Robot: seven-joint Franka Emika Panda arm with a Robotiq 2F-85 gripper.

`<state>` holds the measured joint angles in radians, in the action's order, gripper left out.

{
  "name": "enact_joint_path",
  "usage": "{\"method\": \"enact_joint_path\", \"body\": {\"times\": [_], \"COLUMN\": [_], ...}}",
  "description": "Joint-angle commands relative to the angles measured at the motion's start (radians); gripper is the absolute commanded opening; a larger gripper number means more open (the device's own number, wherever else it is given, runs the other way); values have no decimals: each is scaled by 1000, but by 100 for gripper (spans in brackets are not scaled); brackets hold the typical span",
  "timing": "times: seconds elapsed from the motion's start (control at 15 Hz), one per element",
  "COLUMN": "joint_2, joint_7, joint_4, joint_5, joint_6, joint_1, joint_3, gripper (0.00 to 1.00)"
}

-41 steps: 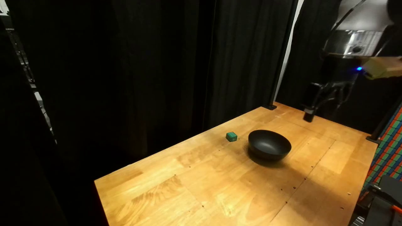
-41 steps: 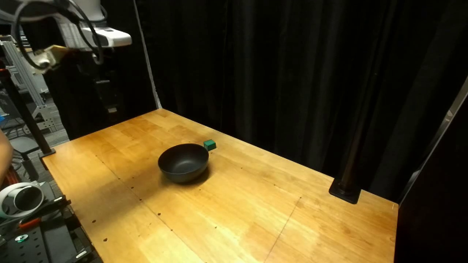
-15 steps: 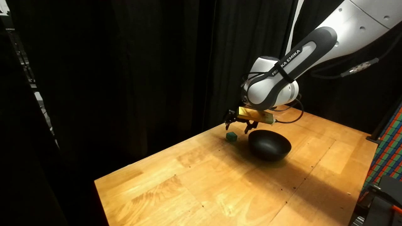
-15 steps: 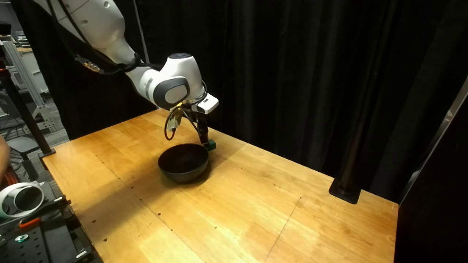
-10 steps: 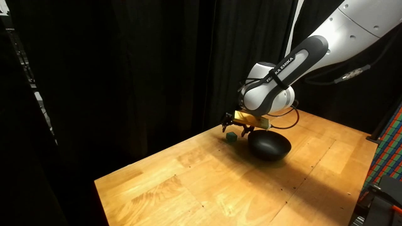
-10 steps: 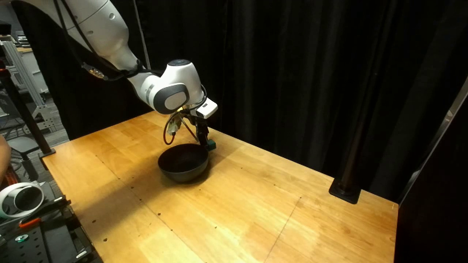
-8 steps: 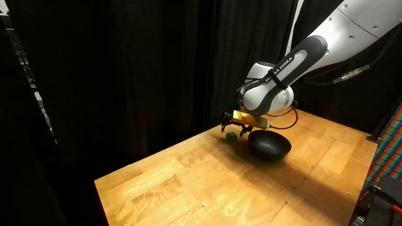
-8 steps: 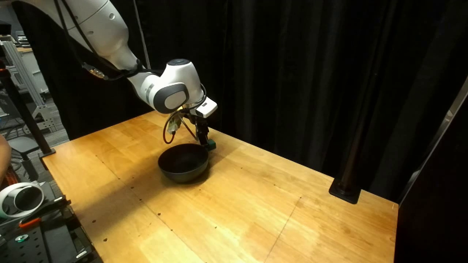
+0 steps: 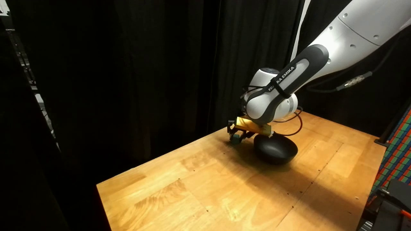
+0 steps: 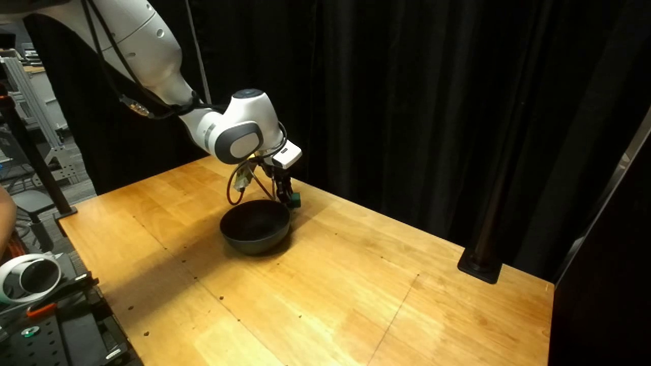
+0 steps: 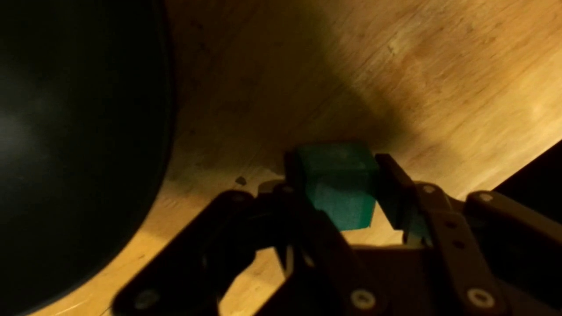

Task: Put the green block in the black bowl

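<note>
green block (image 11: 342,202): right of centre in the wrist view, between the fingers (image 11: 391,188); left edge partly covered; in both exterior views small, dark, partly hidden. Resting or lifted: cannot tell. Cube, flat dull-green faces, brighter strip at lower right.

tool (image 11: 339,175): narrowed onto the block, a finger against each side. Blurred low in the wrist view, cut by its bottom edge. Black links, round screw heads.

black bowl (image 10: 254,245): near the block, wood showing between. Cut off by left edge of the wrist view; in an exterior view a bit of upper rim lies behind the yellow housing (image 9: 252,125). Round, smooth wall, soft grey sheen inside.

arm (image 9: 346,35): cut off at upper right; lettering broken by a black strap (image 9: 280,88). Glossy white shell, dark grey cover.

tabletop (image 9: 192,192): cut by the bottom edge in both exterior views; shaded around the block. Pale wood strips, fine grain, small dark holes, straight seams.

curtain (image 10: 407,101): vertical folds fading to near-black.

skin-toned shape (image 10: 4,218): cut by left edge; identity unclear.
</note>
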<state>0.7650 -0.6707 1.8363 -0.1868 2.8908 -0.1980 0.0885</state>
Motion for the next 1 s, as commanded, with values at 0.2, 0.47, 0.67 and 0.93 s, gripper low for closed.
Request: {"method": "enact_joint_path", "body": {"times": [0.2, 0.47, 0.67, 0.93], "joint_2": [-81, -232, -316, -389], "joint_7": [-39, -181, -326, -341], "joint_4": [28, 95, 135, 185], "joint_5": [-13, 56, 217, 255], "joint_6": [17, -155, -370, -611], "joint_1": [-46, -165, -193, -71], "joint_3": [43, 195, 262, 162], "gripper": [19, 19, 19, 19]}}
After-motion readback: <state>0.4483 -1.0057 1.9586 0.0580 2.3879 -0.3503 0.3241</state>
